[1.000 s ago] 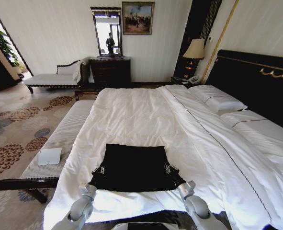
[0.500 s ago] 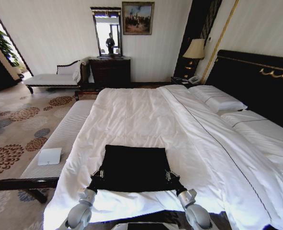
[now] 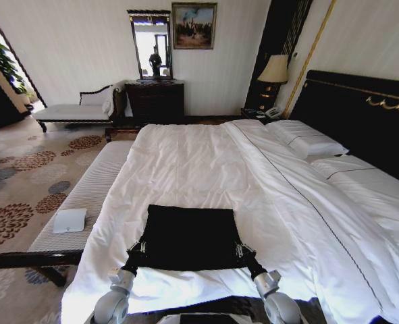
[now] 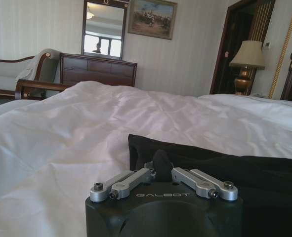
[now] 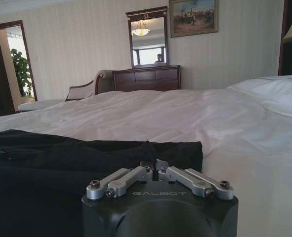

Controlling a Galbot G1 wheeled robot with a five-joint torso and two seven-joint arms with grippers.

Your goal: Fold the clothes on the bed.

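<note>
The black T-shirt (image 3: 189, 237) is spread flat on the near part of the bed (image 3: 206, 169), its long axis running across the robot's front. The left gripper (image 3: 140, 248) is clenched on the shirt's near left corner, and the right gripper (image 3: 242, 250) on the near right corner. The rest of the cloth lies between the two grippers, equally near to each arm.
</note>
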